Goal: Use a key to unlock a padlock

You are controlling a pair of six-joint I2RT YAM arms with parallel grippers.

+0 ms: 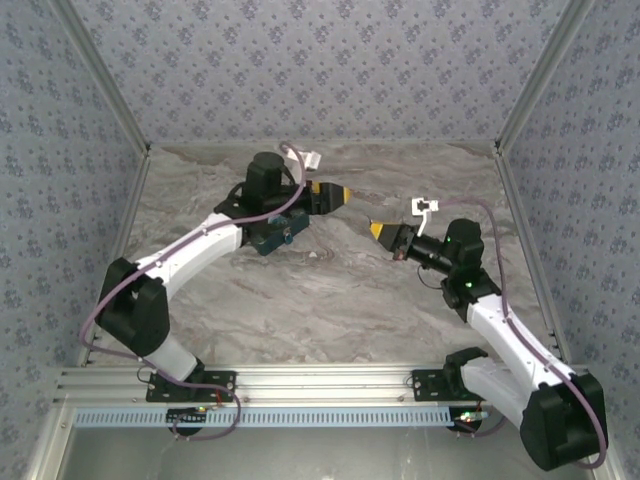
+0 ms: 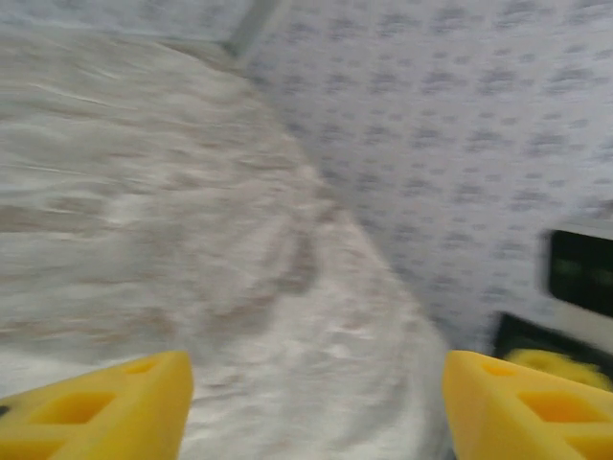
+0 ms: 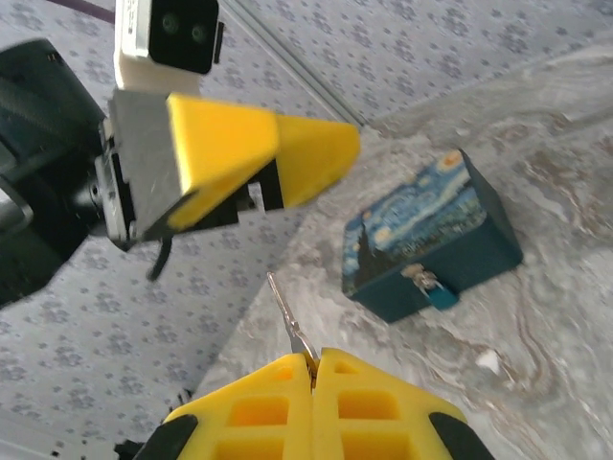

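The thin metal key [image 3: 288,322] sticks up from between the yellow fingers of my right gripper [image 3: 313,360], which is shut on its head. The tiny teal padlock [image 3: 440,296] hangs on the front latch of the starry-night box [image 3: 421,230], ahead and to the right of the key tip. My left gripper [image 2: 316,383] is open with nothing between its fingers, looking over bare marble toward the wall. From above, the left gripper [image 1: 340,193] hovers just right of the box [image 1: 272,241], and the right gripper [image 1: 376,229] faces it from the right, a short gap apart.
The left arm's yellow fingers [image 3: 287,153] and its wrist camera [image 3: 168,34] loom close above the key, to its upper left. The marble table [image 1: 330,300] is ringed by patterned walls [image 1: 320,70]. A small white speck [image 3: 488,361] lies on the table near the box.
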